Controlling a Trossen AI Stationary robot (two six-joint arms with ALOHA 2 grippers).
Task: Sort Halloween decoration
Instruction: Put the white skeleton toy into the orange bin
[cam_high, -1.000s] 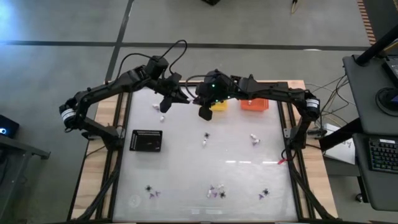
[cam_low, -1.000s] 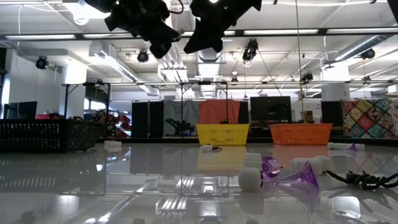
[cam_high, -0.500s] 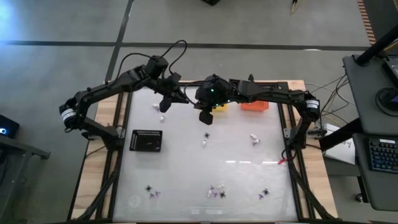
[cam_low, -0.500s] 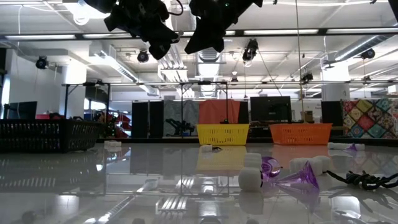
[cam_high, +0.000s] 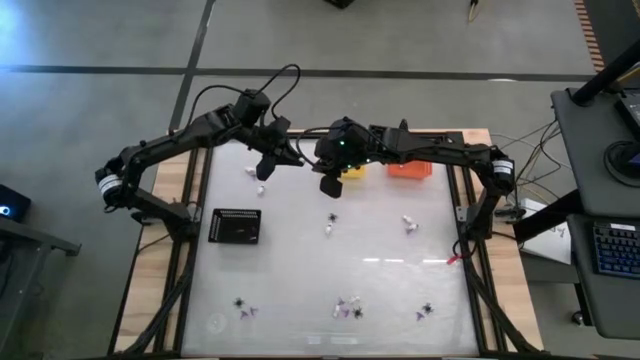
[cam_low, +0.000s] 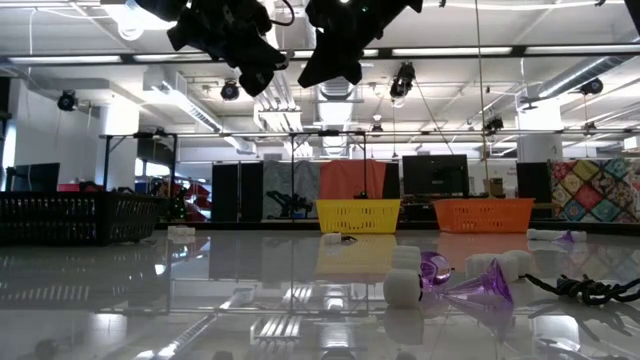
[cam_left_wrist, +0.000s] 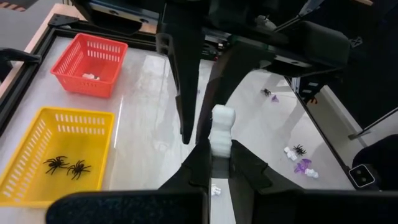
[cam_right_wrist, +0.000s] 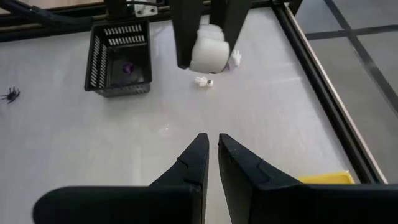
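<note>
Our left gripper (cam_high: 268, 166) pinching a lumpy white plastic trinket (cam_left_wrist: 221, 129) above the table's far side, our right gripper (cam_high: 329, 184) alongside, fingers nearly closed, empty.

I see the white counter (cam_high: 380, 250) | black basket (cam_high: 235, 226) by left edge | yellow basket (cam_high: 352, 170), orange basket (cam_high: 408, 168) at far edge | trinkets (cam_high: 347, 308) scattered mid-counter and along near edge
</note>
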